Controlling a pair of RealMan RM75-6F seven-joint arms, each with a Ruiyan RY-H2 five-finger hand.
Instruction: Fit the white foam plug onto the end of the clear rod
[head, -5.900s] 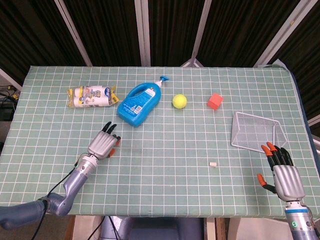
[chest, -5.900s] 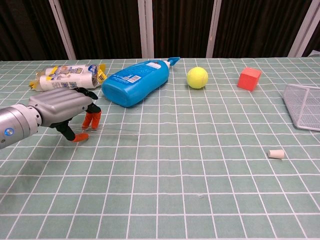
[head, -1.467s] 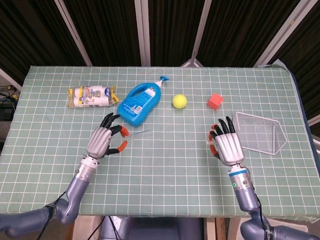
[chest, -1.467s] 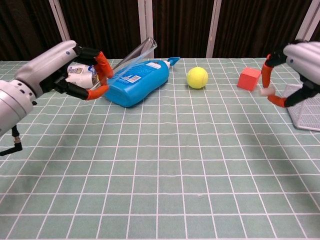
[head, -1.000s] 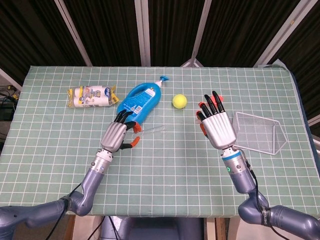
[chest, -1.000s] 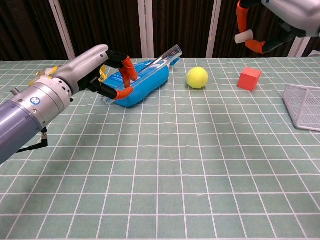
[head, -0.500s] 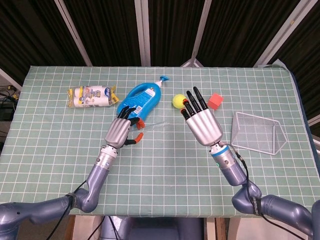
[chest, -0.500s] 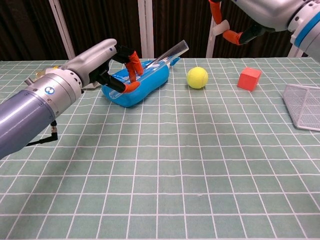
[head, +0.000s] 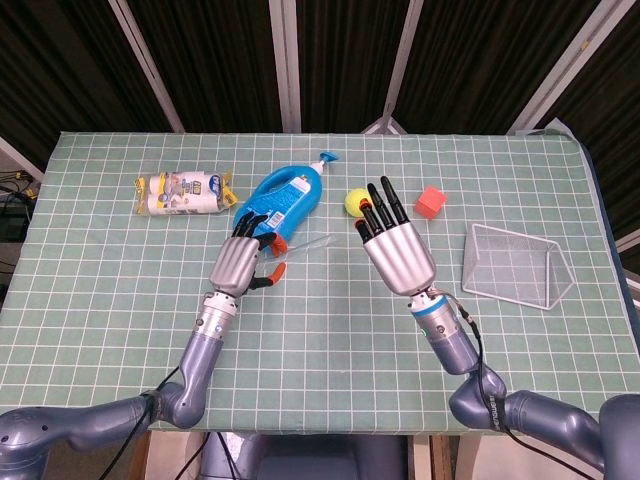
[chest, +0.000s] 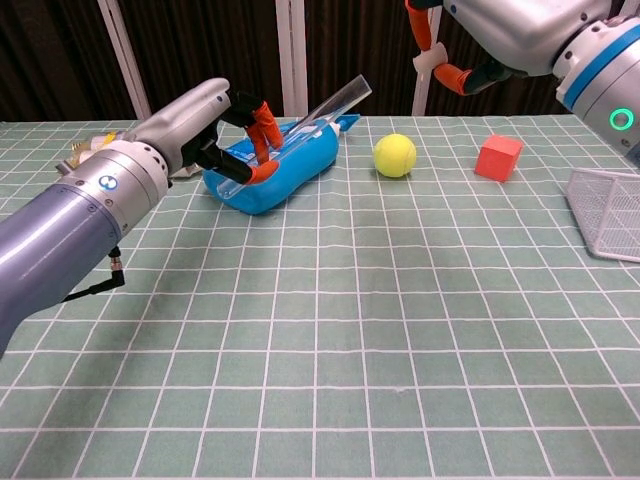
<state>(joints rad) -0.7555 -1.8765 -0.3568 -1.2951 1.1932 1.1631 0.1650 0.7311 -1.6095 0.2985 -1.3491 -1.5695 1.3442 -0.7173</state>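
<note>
- The clear rod is pinched between the orange-tipped fingers of the left hand, raised above the table and tilted, its free end pointing up and to the right.
- In the head view the rod is seen running from the left hand toward the right hand.
- The white foam plug is held between thumb and finger of the right hand, high over the table; the remaining fingers are seen extended in the head view.
- Plug and rod end are apart; the plug is up and to the right of the rod's free end in the chest view. The plug is not fitted.
- The plug cannot be made out in the head view, being hidden behind the right hand.
- A blue bottle is lying on its side behind the left hand, beneath the rod.
- A yellow ball and a red cube are noted on the table to the right of the bottle.
- A wire basket is tipped over near the right edge.
- A wrapped packet is lying at the far left.
</note>
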